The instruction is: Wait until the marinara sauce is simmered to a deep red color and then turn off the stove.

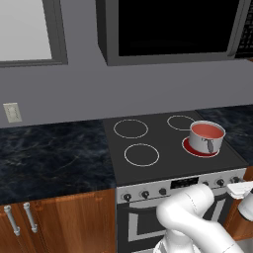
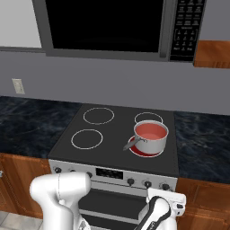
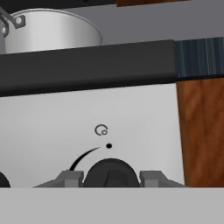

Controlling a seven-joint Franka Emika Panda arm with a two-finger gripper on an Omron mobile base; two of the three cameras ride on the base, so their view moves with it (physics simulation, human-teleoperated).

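The stove [image 1: 163,143] [image 2: 112,134] is a black glass cooktop with white burner rings and a silver front panel. A steel pot [image 1: 205,142] [image 2: 152,143] stands on its front right burner, which glows red [image 1: 190,147] [image 2: 134,151]. The marinara sauce [image 1: 207,131] [image 2: 150,130] inside is a flat salmon-red. In the hand view, my gripper [image 3: 110,178] is at the panel's rightmost black knob [image 3: 110,171]. One fingertip [image 3: 70,177] sits on each side, close against the knob. The pot's steel wall [image 3: 52,30] rises above the cooktop's edge.
A black microwave [image 1: 173,29] [image 2: 108,22] hangs over the stove. Dark marble counter [image 1: 49,153] [image 2: 202,143] runs on both sides, with wood cabinets [image 3: 201,131] below. Several other knobs [image 2: 130,181] and a display [image 2: 107,173] line the panel.
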